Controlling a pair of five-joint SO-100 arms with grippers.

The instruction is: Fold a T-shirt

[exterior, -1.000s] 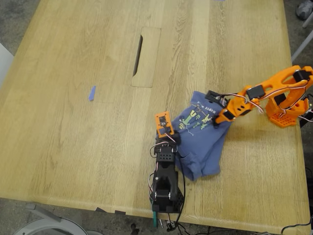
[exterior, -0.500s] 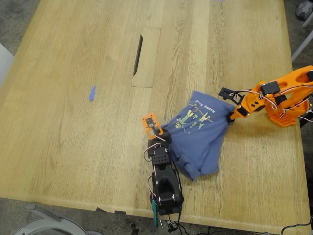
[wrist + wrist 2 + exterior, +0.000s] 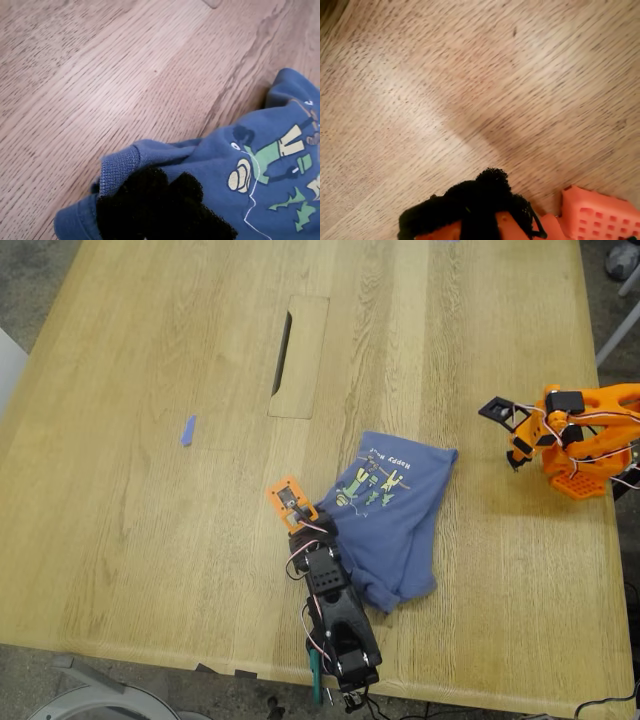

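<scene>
The slate-blue T-shirt (image 3: 400, 510) lies crumpled on the wooden table (image 3: 150, 540), print up, near the front edge in the exterior view. My first gripper (image 3: 314, 525), on the black arm at the front, is shut on the shirt's ribbed hem at the exterior view's left. In the first wrist view its black padded fingers (image 3: 155, 200) sit on the hem of the shirt (image 3: 260, 165). My second gripper (image 3: 515, 458), on the orange arm at the exterior view's right, is away from the shirt over bare wood. Its pads (image 3: 470, 200) look closed and empty.
A small blue tape scrap (image 3: 188, 430) lies at the exterior view's left. A cable slot (image 3: 283, 352) is cut in the table's middle. The orange arm's base (image 3: 580, 475) stands by the table's right edge.
The second gripper let go of the shirt and drew back to the exterior view's right. The first gripper pulled the shirt's hem leftward, dragging the shirt with it.
</scene>
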